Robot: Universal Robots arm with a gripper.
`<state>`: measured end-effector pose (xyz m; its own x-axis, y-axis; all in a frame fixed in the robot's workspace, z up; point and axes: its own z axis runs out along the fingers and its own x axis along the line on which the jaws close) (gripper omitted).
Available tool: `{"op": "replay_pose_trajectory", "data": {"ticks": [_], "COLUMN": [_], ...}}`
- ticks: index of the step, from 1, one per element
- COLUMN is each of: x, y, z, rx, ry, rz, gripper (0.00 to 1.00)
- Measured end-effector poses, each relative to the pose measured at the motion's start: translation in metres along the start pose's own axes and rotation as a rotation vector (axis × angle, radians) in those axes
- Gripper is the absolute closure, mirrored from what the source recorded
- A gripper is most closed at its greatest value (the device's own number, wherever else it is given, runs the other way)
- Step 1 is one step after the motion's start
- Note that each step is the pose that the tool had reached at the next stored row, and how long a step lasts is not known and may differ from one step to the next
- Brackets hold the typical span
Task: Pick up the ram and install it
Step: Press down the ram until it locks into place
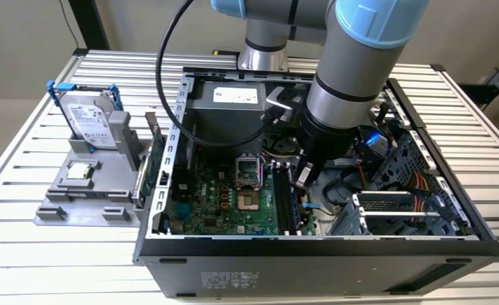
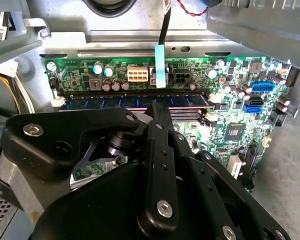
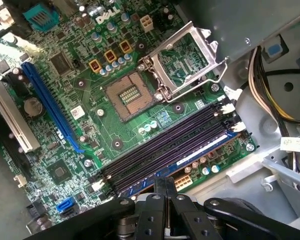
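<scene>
Second wrist view puts the black gripper [image 2: 157, 112] across the lower half of the frame, its fingers drawn together into one narrow tip with no gap showing. That tip sits at the near edge of the ram [image 2: 135, 101], a thin blue board with a row of dark chips, standing edge-up in the outermost long slot across the middle of the frame; whether the tip presses on it or merely hovers is not clear. White latches stand at both ends of the slot.

In the first wrist view, the gripper's fingers [image 3: 165, 187] meet at lower centre, just beside the ram [image 3: 190, 157], whose blue edge runs diagonally beside the black memory slots [image 3: 165, 142]. Farther up lie the open CPU socket [image 3: 127, 95] and its raised metal frame.

In the exterior view the arm reaches down into the computer case [image 1: 317, 244] at centre frame.
</scene>
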<state>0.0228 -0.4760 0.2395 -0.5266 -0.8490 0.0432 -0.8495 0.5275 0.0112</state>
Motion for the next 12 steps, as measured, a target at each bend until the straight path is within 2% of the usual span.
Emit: {"op": "replay_pose_trajectory", "data": {"ticks": [12], "x": [0.0001], "y": [0.0003], "z": [0.0004], "rx": [0.0053], "ry": [0.0004], "rz": [-0.142], "gripper": [1.00]}}
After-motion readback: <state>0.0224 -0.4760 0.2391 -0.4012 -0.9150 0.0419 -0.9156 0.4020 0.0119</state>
